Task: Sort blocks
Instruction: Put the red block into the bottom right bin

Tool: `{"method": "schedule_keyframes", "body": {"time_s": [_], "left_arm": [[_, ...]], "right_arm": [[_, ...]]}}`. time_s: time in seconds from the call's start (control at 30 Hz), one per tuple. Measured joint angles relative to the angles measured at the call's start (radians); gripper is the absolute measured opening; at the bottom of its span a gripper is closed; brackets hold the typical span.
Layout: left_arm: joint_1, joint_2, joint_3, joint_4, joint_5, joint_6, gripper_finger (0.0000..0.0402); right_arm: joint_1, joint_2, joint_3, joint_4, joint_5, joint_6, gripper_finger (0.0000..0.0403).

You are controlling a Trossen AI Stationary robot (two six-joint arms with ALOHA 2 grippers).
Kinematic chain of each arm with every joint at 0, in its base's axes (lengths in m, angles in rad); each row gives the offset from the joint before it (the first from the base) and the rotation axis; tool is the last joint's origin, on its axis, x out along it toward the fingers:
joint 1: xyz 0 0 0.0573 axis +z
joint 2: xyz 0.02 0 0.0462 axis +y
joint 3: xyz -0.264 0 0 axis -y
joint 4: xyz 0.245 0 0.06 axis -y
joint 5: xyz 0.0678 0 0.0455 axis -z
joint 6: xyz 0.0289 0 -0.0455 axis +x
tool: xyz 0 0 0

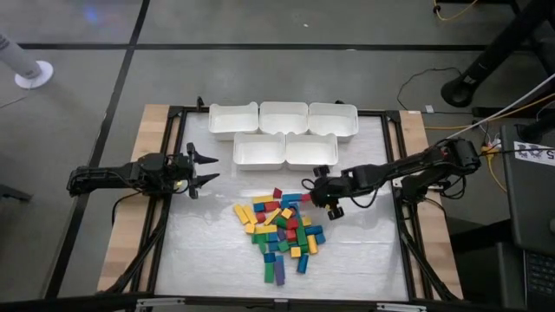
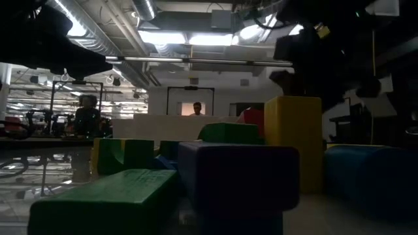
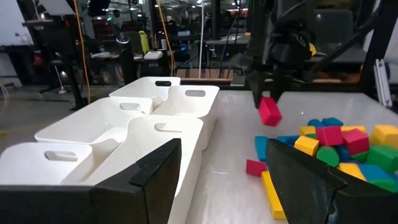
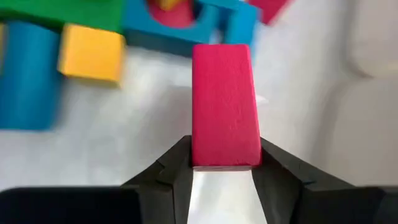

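5 white bins (image 1: 284, 134) beyond the right gripper (image 1: 319, 196) look unfilled; it clamps 1 red block (image 4: 224, 106) lifted off the pile (image 1: 282, 230) just beside it; left gripper (image 1: 205, 169) gapes, idle; nearly all sorting remains.

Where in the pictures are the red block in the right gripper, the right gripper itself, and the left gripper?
red block (image 4: 225, 106): right wrist view, middle of its face.
right gripper (image 4: 225, 171): right wrist view, across the bottom.
left gripper (image 1: 211, 168): high view, left of centre, its fingertips open.

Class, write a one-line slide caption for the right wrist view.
Right gripper shut on a red block, above scattered blue and yellow blocks.
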Motion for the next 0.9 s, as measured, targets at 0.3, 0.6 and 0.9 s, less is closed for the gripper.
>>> {"method": "schedule_keyframes", "body": {"time_s": [0.3, 0.6, 0.9], "left_arm": [[0.000, 0.000, 0.000, 0.001, 0.000, -0.072, 0.0224], [-0.002, 0.002, -0.003, 0.161, -0.002, -0.148, 0.0224], [-0.002, 0.002, -0.003, 0.187, -0.001, -0.268, 0.0224]], "right_arm": [[-0.013, -0.002, 0.233, -0.180, 0.303, -0.198, 0.0143], [-0.160, -0.002, 0.255, -0.180, 0.350, -0.282, 0.0143], [-0.259, 0.001, 0.252, -0.174, 0.307, -0.281, 0.0188]]}}
